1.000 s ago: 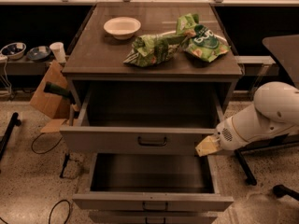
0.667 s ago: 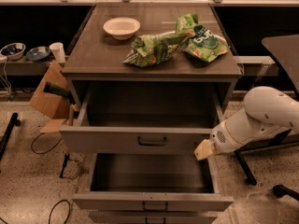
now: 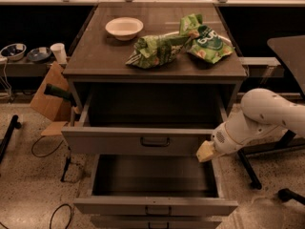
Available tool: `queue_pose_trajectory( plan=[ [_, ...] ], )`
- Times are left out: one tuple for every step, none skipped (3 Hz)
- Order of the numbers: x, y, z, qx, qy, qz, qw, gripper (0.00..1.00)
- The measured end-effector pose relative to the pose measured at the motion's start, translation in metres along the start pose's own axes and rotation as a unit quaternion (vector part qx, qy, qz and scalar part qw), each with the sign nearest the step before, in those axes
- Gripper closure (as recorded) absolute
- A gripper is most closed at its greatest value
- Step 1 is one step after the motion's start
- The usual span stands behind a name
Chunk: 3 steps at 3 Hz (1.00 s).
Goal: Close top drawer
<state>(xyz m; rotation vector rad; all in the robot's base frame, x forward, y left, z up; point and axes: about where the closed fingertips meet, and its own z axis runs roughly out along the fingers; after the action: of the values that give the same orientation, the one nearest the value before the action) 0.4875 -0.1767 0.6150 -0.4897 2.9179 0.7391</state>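
The top drawer (image 3: 138, 142) of the grey cabinet is pulled out wide and looks empty, with a small dark bar handle (image 3: 155, 141) in the middle of its flat front. The drawer one level lower (image 3: 157, 207) is pulled out further and is also open. My gripper (image 3: 206, 152) comes in from the right on a white arm (image 3: 267, 114). Its pale tip is at the right end of the top drawer's front, touching or nearly touching it.
On the cabinet top (image 3: 95, 56) lie a white bowl (image 3: 124, 27) and two green snack bags (image 3: 155, 50) (image 3: 208, 42). A cardboard piece (image 3: 47, 99), cables and bowls on a low shelf sit to the left. A dark chair base (image 3: 267, 175) stands at the right.
My arm and gripper have moved left, from just off the drawer's right corner to its front's right end. The top drawer has moved in slightly.
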Motion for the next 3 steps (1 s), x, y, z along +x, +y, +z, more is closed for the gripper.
queue_pose_trajectory(
  plan=[
    [-0.014, 0.0, 0.0, -0.004, -0.008, 0.006, 0.9999, 1.0],
    [-0.043, 0.001, 0.0, -0.023, -0.036, 0.016, 0.999, 1.0],
    [-0.045, 0.001, 0.0, -0.025, -0.04, 0.017, 0.9987, 1.0]
  ],
)
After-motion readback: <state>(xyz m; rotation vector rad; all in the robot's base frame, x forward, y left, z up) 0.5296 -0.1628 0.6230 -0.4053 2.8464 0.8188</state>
